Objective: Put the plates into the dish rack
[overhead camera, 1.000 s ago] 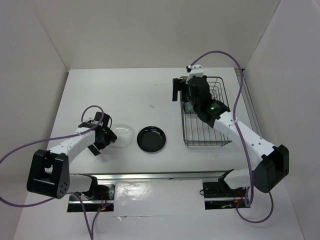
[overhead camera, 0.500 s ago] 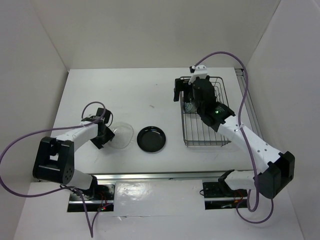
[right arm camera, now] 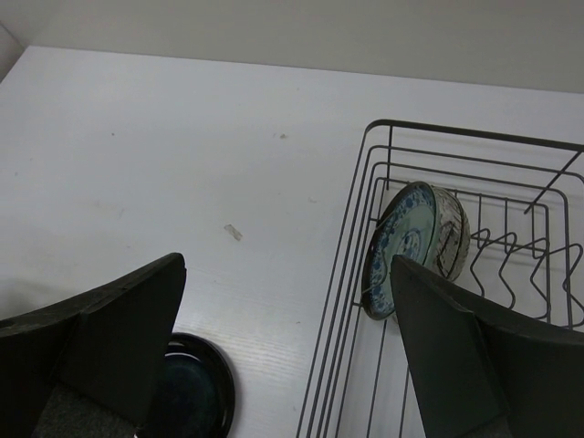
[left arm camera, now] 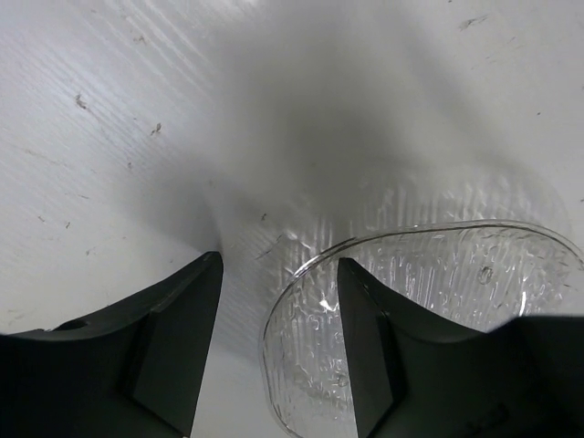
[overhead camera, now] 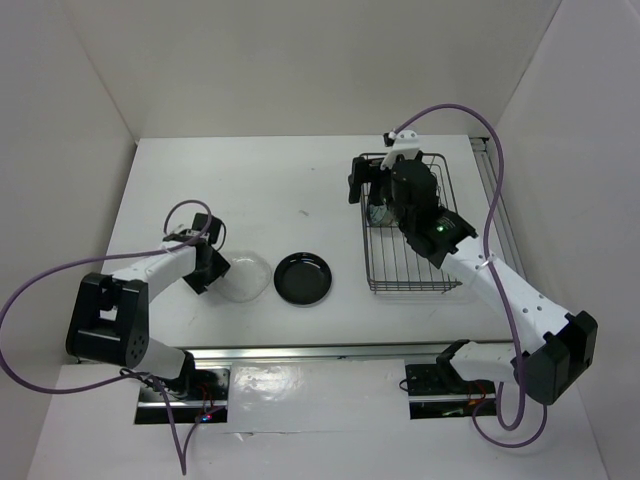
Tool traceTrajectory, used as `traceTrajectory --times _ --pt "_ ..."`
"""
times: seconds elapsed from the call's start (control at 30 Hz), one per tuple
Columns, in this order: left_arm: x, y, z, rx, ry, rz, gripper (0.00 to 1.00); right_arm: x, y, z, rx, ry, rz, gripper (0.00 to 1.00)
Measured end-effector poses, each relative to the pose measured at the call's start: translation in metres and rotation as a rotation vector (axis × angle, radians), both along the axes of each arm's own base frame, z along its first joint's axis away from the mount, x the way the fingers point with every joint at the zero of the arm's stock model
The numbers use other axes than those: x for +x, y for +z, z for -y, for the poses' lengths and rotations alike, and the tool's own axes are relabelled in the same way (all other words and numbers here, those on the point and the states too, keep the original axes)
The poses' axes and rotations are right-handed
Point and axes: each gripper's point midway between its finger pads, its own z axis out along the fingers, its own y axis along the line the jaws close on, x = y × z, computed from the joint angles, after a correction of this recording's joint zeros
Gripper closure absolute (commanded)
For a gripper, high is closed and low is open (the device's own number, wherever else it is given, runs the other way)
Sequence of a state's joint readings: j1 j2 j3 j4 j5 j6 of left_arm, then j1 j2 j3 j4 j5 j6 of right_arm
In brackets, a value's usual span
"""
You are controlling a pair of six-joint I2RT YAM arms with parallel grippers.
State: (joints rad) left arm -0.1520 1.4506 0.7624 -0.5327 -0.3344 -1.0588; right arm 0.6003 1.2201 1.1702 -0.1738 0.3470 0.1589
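Shifted closer, the spread left gripper [left arm camera: 274,356] straddles the rim of the clear squarish glass plate [left arm camera: 456,274], while the right gripper [right arm camera: 287,301] gapes over the dark wire dish rack [right arm camera: 474,134], where a teal-patterned round plate [right arm camera: 400,246] and translucent beige plate [right arm camera: 451,233] stand by its left edge.

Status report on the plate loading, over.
Left gripper open at clear plate rim. Right gripper open above dish rack. Teal plate, beige plate racked; black plate on table. Nothing blocking.

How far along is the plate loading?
Two of four done: the teal plate and beige plate stand in the dish rack. In hand: open left jaws straddle the rim of the clear plate. Left: that one and the black plate. Right jaws open, empty.
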Motion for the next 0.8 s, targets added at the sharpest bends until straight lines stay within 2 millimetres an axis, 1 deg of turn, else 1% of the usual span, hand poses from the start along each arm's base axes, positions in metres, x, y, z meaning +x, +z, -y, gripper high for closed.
traceTrajectory --times 0.17,0.23,0.3,0.4,0.43,0.47,0.5,0.53,0.57,0.63,0.73,0.8 --pt "0.007 0.001 0.006 -0.021 -0.021 0.028 0.33 -0.002 0.0 -0.004 0.001 0.013 0.0 0.0" --pt "0.009 0.001 0.009 -0.031 -0.03 0.038 0.36 -0.003 0.0 -0.005 0.001 0.017 0.0 0.0" --pt "0.01 -0.001 0.013 -0.038 -0.041 0.042 0.4 -0.003 0.0 -0.006 0.001 0.018 0.0 0.0" --pt "0.011 -0.001 0.017 -0.043 -0.055 0.045 0.51 -0.004 0.0 -0.007 0.001 0.022 0.0 0.0" --pt "0.011 -0.002 0.018 -0.043 -0.058 0.048 0.6 -0.004 0.0 -0.008 0.001 0.024 0.001 0.0" --pt "0.012 -0.002 0.019 -0.044 -0.058 0.051 0.7 -0.004 0.0 -0.008 0.001 0.026 0.001 0.0" --pt "0.014 -0.002 0.02 -0.047 -0.058 0.057 0.84 -0.005 0.0 -0.009 0.002 0.027 0.001 0.0" --pt "0.018 0.0 0.022 -0.058 -0.054 0.072 0.91 -0.005 0.0 -0.009 0.001 0.027 0.001 0.0" --pt "0.024 0.003 0.024 -0.067 -0.055 0.098 0.99 -0.005 0.0 -0.009 0.001 0.027 0.001 0.0" --pt "0.033 0.007 0.026 -0.073 -0.056 0.138 1.0 -0.005 0.0 -0.009 0.001 0.028 0.001 0.0" --pt "0.034 0.009 0.026 -0.072 -0.042 0.148 1.0 -0.005 0.001 -0.009 0.002 0.029 0.001 0.0" --pt "0.033 0.014 0.023 -0.057 -0.033 0.156 1.0 -0.005 0.0 -0.01 0.003 0.035 0.001 0.0"
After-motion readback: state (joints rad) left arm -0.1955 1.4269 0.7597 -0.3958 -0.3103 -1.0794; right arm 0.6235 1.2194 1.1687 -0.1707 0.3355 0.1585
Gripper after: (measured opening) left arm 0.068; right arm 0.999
